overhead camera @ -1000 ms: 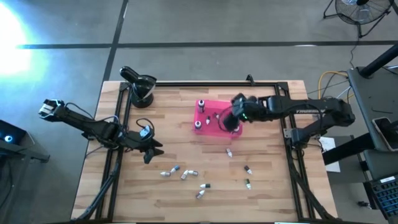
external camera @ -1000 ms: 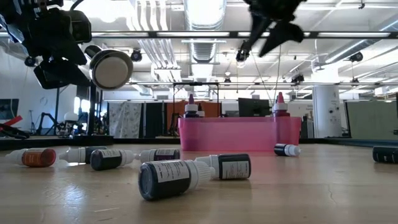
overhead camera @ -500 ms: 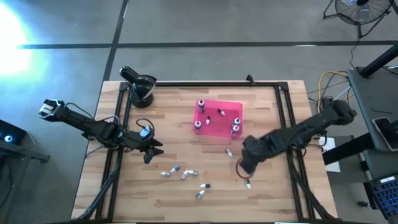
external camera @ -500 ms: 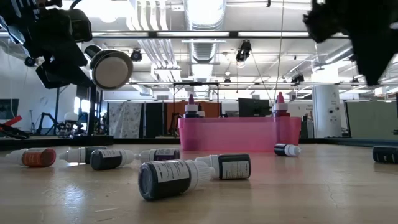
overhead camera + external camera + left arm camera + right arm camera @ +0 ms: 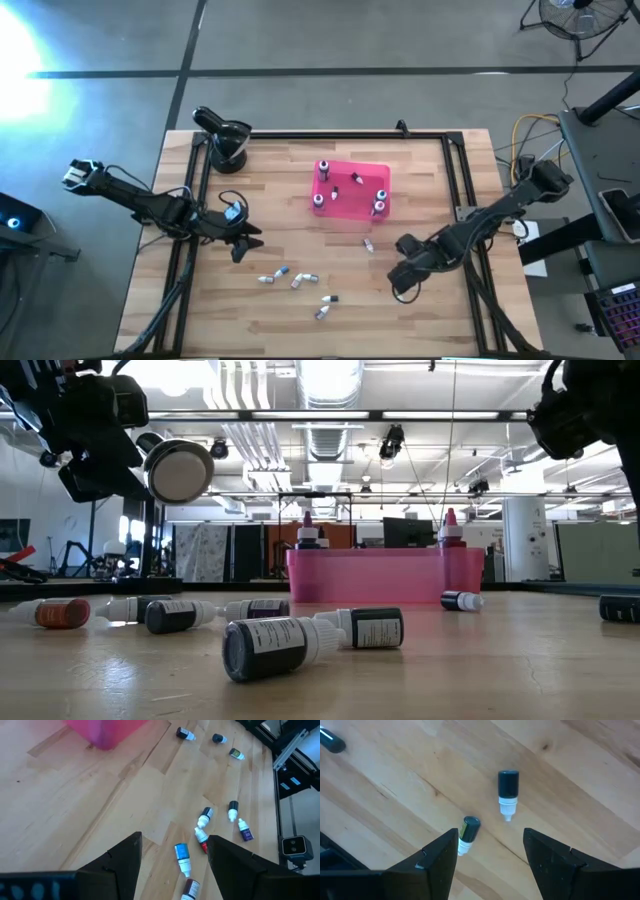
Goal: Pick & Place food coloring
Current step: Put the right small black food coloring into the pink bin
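The pink tray (image 5: 350,203) sits on the far middle of the table, with several small dropper bottles standing in it (image 5: 380,196). More bottles lie on their sides near the table's near edge (image 5: 300,281), and one lies just in front of the tray (image 5: 368,244). My right gripper (image 5: 398,284) is open and hovers over two lying bottles, a dark one (image 5: 508,790) and a green one (image 5: 467,835), which show ahead of its fingers. My left gripper (image 5: 245,243) waits open over the table's left side, near the loose bottles (image 5: 182,855).
Black frame rails (image 5: 455,170) run along the table's left, far and right sides. A black stand (image 5: 224,136) sits at the far left corner. Bare wood lies between the tray and the scattered bottles. In the low view, lying bottles (image 5: 265,647) fill the foreground before the tray (image 5: 385,575).
My right gripper has swung from above the pink tray toward the table's near edge and down, and now sits over the two bottles on the right side of the table. The left arm has kept still.
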